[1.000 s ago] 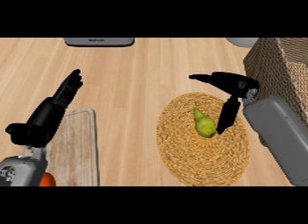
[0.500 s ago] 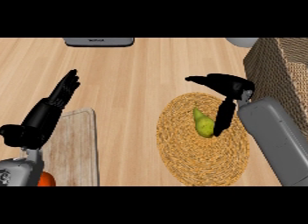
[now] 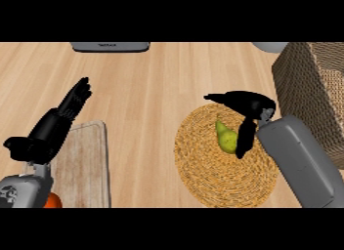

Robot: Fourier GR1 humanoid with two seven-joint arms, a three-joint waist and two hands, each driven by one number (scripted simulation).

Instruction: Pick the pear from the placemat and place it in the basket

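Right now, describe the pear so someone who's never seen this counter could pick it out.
Find the big woven basket at the counter's right edge; just left of it lies a round straw placemat. The pear lies on that mat, with the right hand right beside it. It is the only yellow-green thing there, narrow at the top and wider below.

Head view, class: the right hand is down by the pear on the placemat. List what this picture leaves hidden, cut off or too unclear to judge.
- Pear: its right side is hidden behind the right hand, so contact cannot be judged.
- Basket: cut off by the right edge; its inside barely shows.
- Orange object: mostly hidden by the left forearm, unidentifiable.
- Grey object: cut off at the top edge.
- Placemat: its right part lies under the right forearm.
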